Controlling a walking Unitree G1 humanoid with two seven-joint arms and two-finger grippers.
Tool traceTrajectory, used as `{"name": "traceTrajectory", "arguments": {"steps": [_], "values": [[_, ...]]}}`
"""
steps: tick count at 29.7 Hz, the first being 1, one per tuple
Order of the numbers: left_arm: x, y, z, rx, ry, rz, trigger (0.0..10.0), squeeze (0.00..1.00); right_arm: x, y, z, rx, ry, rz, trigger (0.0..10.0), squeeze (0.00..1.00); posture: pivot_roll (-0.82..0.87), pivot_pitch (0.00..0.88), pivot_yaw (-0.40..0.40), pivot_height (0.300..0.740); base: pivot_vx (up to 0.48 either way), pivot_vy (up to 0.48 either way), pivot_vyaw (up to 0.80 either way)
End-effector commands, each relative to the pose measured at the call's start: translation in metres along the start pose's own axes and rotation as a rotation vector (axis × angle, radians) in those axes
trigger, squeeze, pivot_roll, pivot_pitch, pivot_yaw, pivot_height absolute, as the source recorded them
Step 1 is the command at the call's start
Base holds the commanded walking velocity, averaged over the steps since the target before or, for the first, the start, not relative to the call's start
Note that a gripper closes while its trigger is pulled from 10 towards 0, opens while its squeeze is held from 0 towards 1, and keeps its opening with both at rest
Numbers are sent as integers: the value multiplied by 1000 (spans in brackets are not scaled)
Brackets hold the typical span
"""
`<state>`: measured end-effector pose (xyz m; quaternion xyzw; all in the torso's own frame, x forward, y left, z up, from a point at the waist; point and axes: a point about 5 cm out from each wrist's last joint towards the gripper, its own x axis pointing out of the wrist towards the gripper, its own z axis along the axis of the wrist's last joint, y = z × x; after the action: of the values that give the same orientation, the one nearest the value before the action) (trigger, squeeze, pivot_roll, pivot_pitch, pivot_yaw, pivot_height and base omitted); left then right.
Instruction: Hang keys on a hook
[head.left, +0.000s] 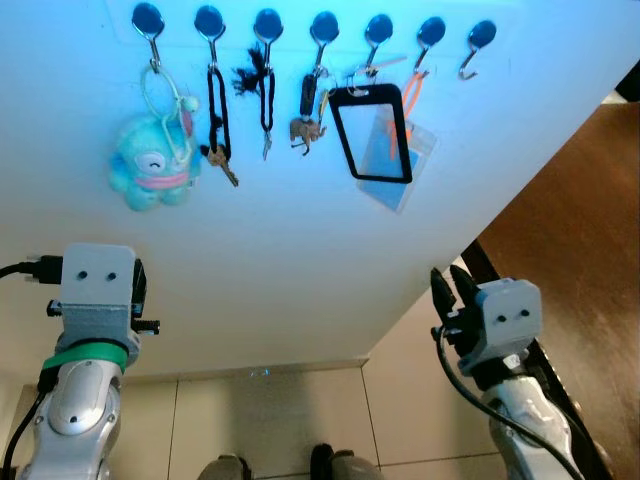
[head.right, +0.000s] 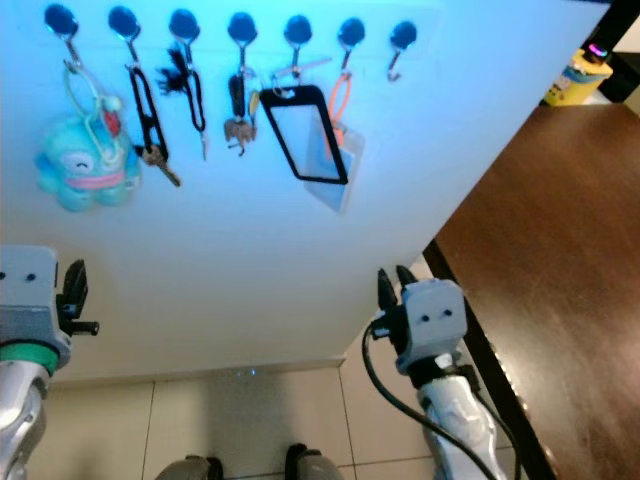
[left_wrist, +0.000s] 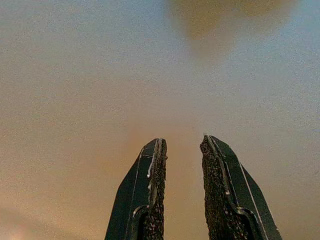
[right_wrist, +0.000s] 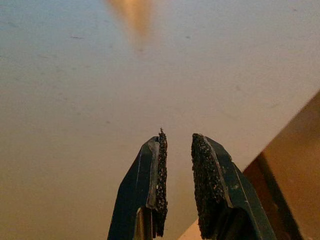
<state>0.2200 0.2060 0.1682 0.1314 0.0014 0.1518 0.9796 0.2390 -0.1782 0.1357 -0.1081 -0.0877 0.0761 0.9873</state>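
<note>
— Keys (head.left: 222, 165) hang on a black strap from the second hook (head.left: 209, 22) from the left, in the row of blue hooks on the white wall (head.left: 300, 260). What else is up there?

— A blue plush toy (head.left: 148, 165) on the first hook, a black cord with a tassel (head.left: 262, 85) on the third, a small fob with charms (head.left: 308, 110) on the fourth, a black badge holder (head.left: 370, 132) on the fifth, and a clear card sleeve on an orange strap (head.left: 405, 150) on the sixth. The last hook (head.left: 478, 40) on the right is bare.

— And the left pincer?

— The left pincer (left_wrist: 182, 150) is raised toward the wall, well below the plush toy. Its two black fingers (left_wrist: 150, 190) stand slightly parted, with a narrow gap, gripping nothing and touching nothing I can see. The silver arm comes up from the lower left, wrist block facing the camera.

— The right one?

— The right pincer (right_wrist: 177, 145) is likewise lifted, fingers pointing up at the wall near its corner, beside a dark wooden counter (head.right: 560, 260). Its rough pads (right_wrist: 205, 175) are a little apart, nothing between them. A yellow container (head.right: 578, 75) sits at the counter's far end, and the tiled floor (head.left: 270, 420) shows below.
</note>
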Motion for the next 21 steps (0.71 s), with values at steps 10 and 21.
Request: {"name": "traceTrajectory", "arguments": {"steps": [10,21], "values": [[3,-2,7,71,-98,45,10000,0,2,13,-1,26,-7,7,10000,0,38,117,22,740,0,0,0],[3,-2,2,52,-94,66,10000,0,9,15,2,13,-37,10,10000,0,47,93,15,740,-339,0,0]]}}
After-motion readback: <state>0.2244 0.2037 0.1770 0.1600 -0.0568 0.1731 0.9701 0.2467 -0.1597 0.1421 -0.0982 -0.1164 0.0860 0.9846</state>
